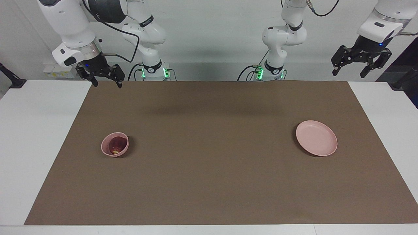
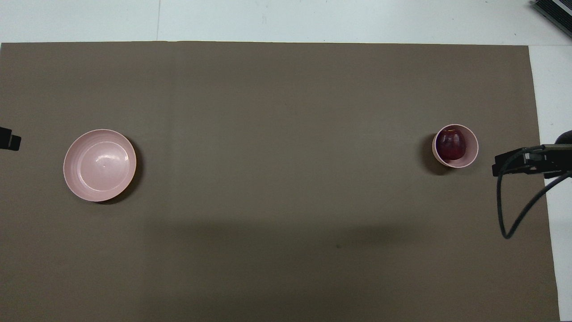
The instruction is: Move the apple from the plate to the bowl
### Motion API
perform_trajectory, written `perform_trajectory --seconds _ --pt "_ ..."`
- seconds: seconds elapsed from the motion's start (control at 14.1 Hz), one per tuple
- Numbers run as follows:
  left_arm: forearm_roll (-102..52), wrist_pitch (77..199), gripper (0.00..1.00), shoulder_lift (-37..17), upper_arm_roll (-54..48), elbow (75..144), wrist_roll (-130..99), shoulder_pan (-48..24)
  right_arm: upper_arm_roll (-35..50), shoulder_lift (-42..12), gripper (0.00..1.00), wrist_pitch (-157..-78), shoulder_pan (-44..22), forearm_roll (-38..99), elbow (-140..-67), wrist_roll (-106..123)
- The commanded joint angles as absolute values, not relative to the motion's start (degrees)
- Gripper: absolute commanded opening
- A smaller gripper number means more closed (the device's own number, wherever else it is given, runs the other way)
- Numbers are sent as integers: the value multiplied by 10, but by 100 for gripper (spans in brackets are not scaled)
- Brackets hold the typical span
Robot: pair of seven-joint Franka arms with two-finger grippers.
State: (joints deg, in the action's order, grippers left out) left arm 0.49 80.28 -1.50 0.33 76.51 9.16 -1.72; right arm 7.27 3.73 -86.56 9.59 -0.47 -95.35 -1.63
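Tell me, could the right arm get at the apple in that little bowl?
Probably yes: the apple lies uncovered in the bowl at that arm's end, and the right tool hangs open nearby.

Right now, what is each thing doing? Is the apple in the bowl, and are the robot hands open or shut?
apple: sitting inside the bowl, not held.
bowl: upright on the brown mat, apple in it, toward the right arm's end.
plate: flat on the mat, nothing on it, toward the left arm's end.
right gripper: open, holding nothing, raised over the mat's edge.
left gripper: open, holding nothing, raised off the mat.
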Motion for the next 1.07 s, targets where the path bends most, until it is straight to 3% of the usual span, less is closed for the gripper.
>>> perform_trajectory --seconds 0.0,0.21,1.0 --pt "-1 796 100 -4 1 773 93 -11 74 7 100 -829 101 -4 -898 -13" --pt "-1 796 100 -4 1 773 93 -11 75 -23 100 -798 99 -5 -850 -12" --pt "-1 796 100 -4 1 773 93 -11 75 -23 100 -838 98 -5 -858 -18"
